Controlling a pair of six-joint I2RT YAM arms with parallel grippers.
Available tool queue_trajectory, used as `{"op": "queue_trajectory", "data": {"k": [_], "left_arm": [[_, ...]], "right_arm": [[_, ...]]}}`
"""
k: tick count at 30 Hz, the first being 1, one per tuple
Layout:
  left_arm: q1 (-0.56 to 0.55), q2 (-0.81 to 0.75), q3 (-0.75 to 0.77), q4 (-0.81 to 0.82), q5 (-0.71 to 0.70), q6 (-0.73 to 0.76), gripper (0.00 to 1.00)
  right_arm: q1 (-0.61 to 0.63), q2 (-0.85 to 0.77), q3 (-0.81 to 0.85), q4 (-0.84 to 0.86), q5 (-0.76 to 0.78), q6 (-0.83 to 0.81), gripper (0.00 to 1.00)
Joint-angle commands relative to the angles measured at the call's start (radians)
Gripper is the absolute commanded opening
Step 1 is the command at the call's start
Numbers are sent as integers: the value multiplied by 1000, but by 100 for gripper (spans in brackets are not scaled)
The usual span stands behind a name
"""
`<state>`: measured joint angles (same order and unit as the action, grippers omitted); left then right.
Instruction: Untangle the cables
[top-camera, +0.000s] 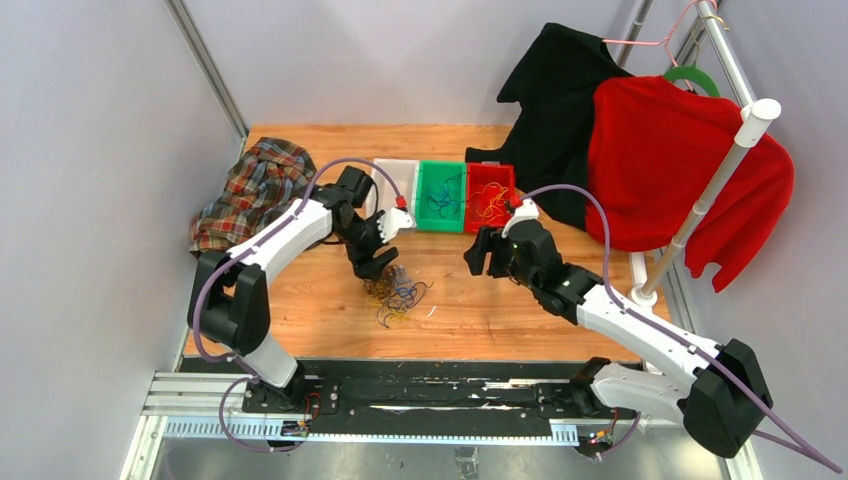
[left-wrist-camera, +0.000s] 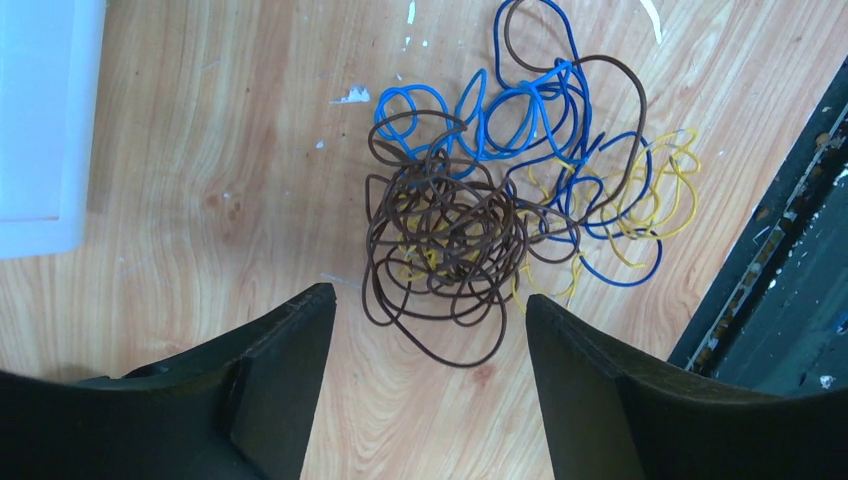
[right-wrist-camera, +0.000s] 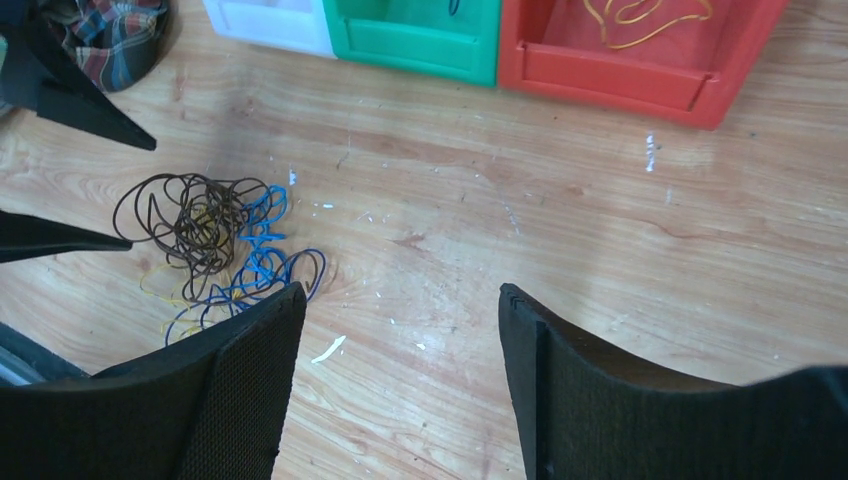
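a wooden counter (top-camera: 500, 325) seen from above, with two robot arms reaching in from its near edge. the cables (left-wrist-camera: 480, 210) lie as one loose tangle on the counter, a little left of centre and nearer than the bins. they are thin wires in dark brown, blue and yellow. the brown ones are coiled in a dense knot on the left of the pile, with blue loops spreading to its far and right sides and yellow strands showing underneath and to the right.

the left gripper (left-wrist-camera: 430, 310) hovers directly over the tangle with its jaws spread apart and nothing between them. its tips point down at the left edge of the brown knot, and i cannot tell whether they touch it. the right gripper (top-camera: 485, 255) sits to the right of the pile, well apart from it, also spread wide and empty.

along the far side stand a white bin (top-camera: 395, 185), a green bin (top-camera: 440, 195) and a red bin (top-camera: 490, 195), side by side. the green one holds some dark wire and the red one some yellow wire. a plaid cloth (top-camera: 255, 190) lies at the far left.

the wires look light, springy and soft, likely to drag their neighbours along when lifted. a sensible hold would be a single outer loop, such as a blue one at the far edge, rather than the packed brown centre.
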<state>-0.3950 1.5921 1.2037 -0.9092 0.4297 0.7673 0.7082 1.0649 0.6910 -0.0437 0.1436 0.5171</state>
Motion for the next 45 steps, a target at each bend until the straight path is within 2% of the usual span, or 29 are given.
{"op": "queue_trajectory", "data": {"k": [1,4,7,12,15,21,25,33,45], "left_arm": [[-1,51,22,41,74,3,74],[-1,81,34,44,75,23,70],[-1,105,37,44,51,41,58],[0,74,36,42,93,15,15],[-1,6,38,24,134,-13,2],[0,-106,50,-21,196,-92,1],[0,-175,87,-52,252,-179,1],[-3,-297,145,-54,332,-376,1],[-69,-366,151,-67,335,-449,1]], "right_arm": [[24,24,24,38,-45,10,70],[30,34,22,43,-56,18,69],[33,40,19,55,-63,23,68],[44,52,22,71,-74,24,67],[53,69,31,82,-84,24,66],[84,102,58,122,-96,18,66],[131,126,91,171,-114,-6,75],[242,169,140,328,-88,-48,76],[299,273,229,425,-65,-70,77]]}}
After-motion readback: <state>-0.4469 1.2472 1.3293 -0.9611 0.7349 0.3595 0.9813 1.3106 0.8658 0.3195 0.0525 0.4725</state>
